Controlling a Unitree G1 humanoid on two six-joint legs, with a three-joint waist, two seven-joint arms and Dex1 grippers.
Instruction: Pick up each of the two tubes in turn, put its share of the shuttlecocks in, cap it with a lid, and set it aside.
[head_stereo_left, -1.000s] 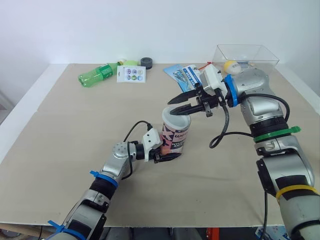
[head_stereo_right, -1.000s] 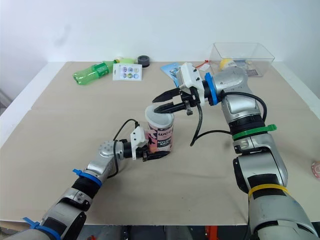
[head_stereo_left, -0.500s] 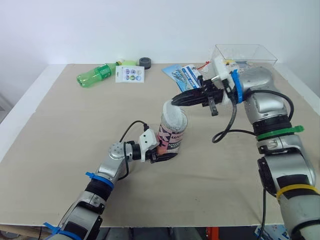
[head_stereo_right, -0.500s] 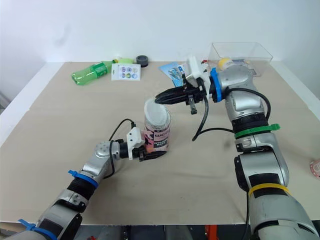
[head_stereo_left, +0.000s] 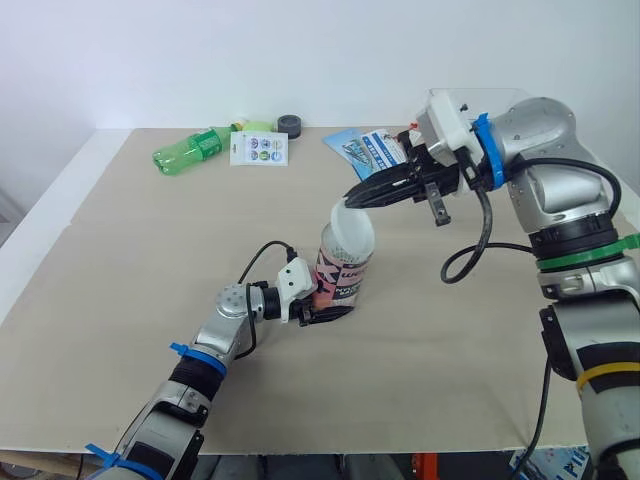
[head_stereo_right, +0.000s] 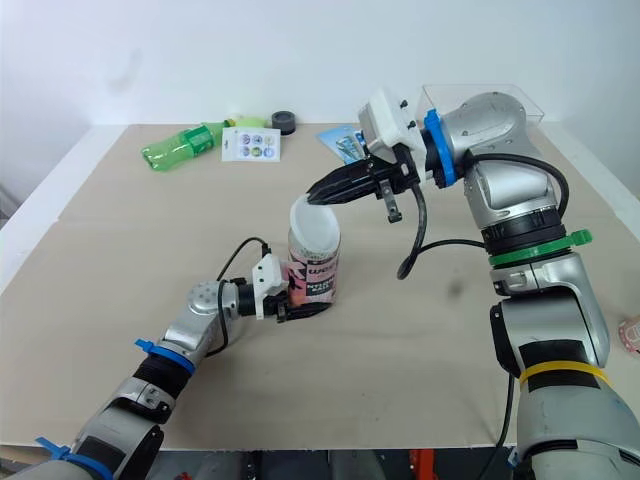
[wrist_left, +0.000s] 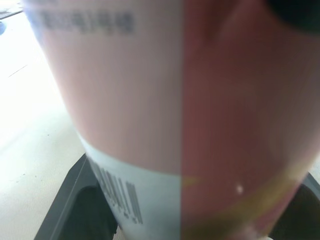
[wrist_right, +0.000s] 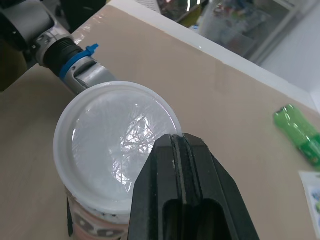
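Seen from the head, the pink printed cardboard tube (head_stereo_left: 343, 284) stands upright at mid-bench (head_stereo_left: 120, 300), with the left pincer (head_stereo_left: 328, 303) clamped round its base. A second ago the right pincer (head_stereo_left: 352, 199) was spread over the tube's mouth. Now it is higher, pressed together on the far edge of the translucent white plastic lid (head_stereo_left: 350, 228). The lid tips steeply with its near edge low at the mouth, so I judge the capping unfinished and the lid unseated.

The left wrist view shows smooth, matte printed card with a barcode, and black fingers (wrist_left: 75, 205) on either side of it.

In the right wrist view the lid is a thin, round, glossy disc with a raised rim. Fine feathery lines show through it, probably shuttlecocks.
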